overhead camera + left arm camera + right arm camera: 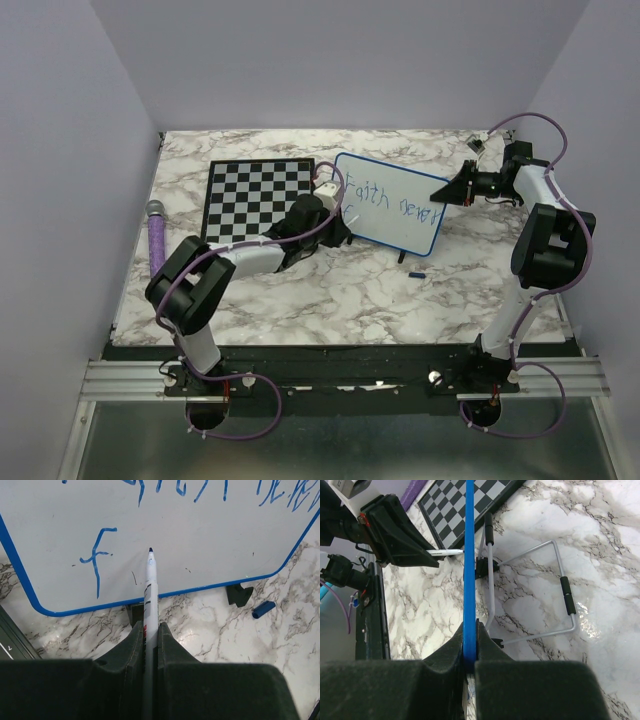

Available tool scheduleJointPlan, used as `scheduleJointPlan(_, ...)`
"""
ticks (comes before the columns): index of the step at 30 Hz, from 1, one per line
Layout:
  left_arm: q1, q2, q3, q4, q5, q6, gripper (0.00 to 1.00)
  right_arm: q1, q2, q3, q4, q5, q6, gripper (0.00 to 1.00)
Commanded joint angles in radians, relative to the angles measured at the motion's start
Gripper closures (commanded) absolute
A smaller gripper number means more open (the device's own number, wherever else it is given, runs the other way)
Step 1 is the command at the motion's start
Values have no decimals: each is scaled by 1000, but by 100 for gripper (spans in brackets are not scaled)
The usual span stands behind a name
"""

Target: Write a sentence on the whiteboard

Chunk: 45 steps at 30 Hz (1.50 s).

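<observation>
The left gripper [149, 628] clamped a white marker [150, 582], tip over the whiteboard [215, 540] beside a blue "f" [96, 560]. A blue cap [263, 609] lay nearby.

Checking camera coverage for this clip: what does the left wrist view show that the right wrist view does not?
Only the left wrist: the whiteboard face-on, its blue writing ending in a lone "f", the tip of the marker aimed beside that letter, and a blue cap on the table. Only the right wrist: the wire stand behind the board, the chessboard, and the right jaws shut on the frame's edge. Both: the blue frame, the marker in the left jaws, the marble table.
</observation>
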State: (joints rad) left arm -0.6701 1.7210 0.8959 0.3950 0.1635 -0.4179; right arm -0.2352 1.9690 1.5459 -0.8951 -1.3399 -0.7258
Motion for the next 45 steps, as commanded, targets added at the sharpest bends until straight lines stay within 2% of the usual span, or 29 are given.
scheduleJointPlan(1,-6,19,46,-41,-45,30,100,4,-1,22,-2,8,-37,99)
scheduleJointPlan(45,10,48,104,-142,-91,39,100,4,4,25,-5,8,-38,100)
